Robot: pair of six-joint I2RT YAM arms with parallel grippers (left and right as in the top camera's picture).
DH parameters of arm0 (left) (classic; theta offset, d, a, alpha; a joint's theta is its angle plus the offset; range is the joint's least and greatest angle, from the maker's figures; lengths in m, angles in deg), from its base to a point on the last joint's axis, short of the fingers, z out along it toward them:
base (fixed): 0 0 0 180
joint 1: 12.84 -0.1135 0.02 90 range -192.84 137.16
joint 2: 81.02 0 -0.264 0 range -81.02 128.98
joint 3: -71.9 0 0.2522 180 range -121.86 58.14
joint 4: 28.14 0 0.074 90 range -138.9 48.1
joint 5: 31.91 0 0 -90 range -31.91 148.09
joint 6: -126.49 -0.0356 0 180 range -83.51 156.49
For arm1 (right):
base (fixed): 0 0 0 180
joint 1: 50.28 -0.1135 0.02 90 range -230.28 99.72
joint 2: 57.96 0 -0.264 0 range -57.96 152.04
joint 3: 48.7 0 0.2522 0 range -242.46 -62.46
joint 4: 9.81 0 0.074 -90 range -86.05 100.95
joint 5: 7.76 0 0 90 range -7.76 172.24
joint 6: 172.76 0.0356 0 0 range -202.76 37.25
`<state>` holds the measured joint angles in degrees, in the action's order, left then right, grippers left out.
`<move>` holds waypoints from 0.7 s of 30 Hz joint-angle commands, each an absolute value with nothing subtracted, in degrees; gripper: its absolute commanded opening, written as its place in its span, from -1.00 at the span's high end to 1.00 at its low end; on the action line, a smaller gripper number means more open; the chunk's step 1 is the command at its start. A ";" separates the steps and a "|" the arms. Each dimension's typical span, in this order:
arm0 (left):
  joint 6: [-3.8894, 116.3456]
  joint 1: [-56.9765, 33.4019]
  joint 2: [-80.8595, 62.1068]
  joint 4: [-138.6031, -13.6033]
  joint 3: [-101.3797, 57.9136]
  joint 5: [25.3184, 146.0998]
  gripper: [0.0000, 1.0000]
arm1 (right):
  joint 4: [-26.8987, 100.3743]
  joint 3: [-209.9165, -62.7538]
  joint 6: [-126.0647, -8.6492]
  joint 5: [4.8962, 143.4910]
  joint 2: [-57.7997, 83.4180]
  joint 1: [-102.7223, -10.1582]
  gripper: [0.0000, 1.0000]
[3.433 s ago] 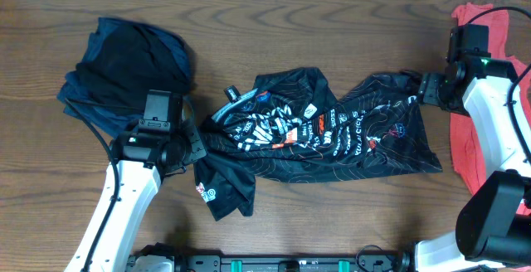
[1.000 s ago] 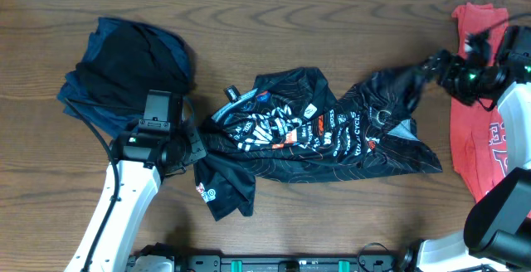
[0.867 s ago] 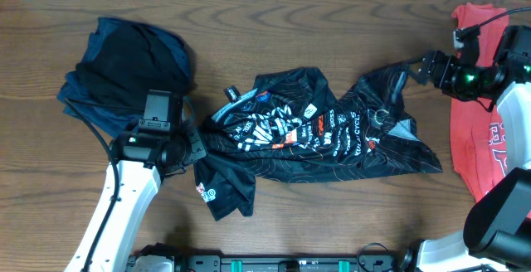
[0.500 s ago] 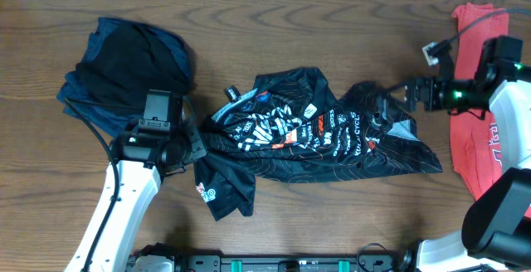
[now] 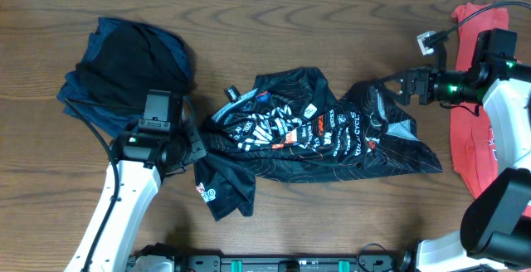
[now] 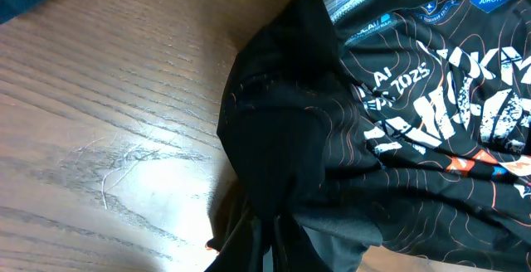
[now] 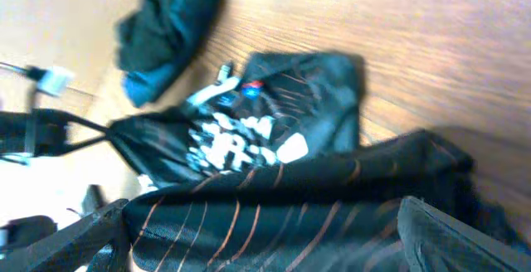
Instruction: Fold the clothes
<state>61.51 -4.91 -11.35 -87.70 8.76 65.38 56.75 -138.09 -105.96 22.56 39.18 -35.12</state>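
black jersey (image 5: 319, 139): lies crumpled at the middle of the worktop (image 5: 290, 23), white lettering and orange contour lines facing up. One sleeve trails toward the near edge on the left, and the right part is rumpled, with a pale inner patch turned out.
left pincer (image 5: 196, 146): at the left edge of the black jersey, pressed together. In the left wrist view the black cloth gathers into a bunch at the lower border, so it appears to be pinching the black jersey there; the closed fingertips just show.
right pincer (image 5: 401, 84): spread wide, just beside the upper right corner of the black jersey. Cloth runs across beneath the two fingers in the right wrist view, but they hold nothing.
dark garments (image 5: 124, 73): a navy and black heap at the far left, apart from the black jersey. How neatly it is folded cannot be told.
coral-red T-shirt (image 5: 465, 143): at the right edge, partly under the right arm and cut off by the frame.
done so far: on the black jersey, no fold or flattening shows.
left to do: probably spreading it flat, folding it, then the coral-red T-shirt; the task looks to be at an early stage.
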 commanded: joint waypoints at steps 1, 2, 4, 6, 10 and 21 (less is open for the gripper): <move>60.72 -5.15 -11.31 -87.63 8.32 64.90 0.86 | 56.27 -138.44 -106.37 14.47 39.33 -35.34 -0.99; 60.72 -5.15 -11.31 -87.65 8.32 64.90 0.85 | 55.98 -138.44 -106.35 14.64 39.33 -35.34 -0.98; 60.70 -5.15 -11.31 -87.65 8.32 64.90 0.85 | 55.92 -138.44 -106.07 14.75 39.33 -35.34 -0.99; 60.70 -5.15 -11.31 -87.65 8.32 64.90 0.86 | 55.35 -138.44 -104.08 15.32 39.33 -35.34 -0.98; 60.70 -5.15 -11.31 -87.65 8.32 64.92 0.86 | 53.71 -138.44 -98.87 19.74 39.33 -35.29 0.98; 60.70 -5.15 -11.31 -87.65 8.32 64.90 0.85 | 60.68 -138.42 -110.68 10.78 39.33 -37.89 0.98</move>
<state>61.51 -4.91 -11.35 -87.70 8.76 65.38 60.51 -138.07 -107.20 14.93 39.18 -37.06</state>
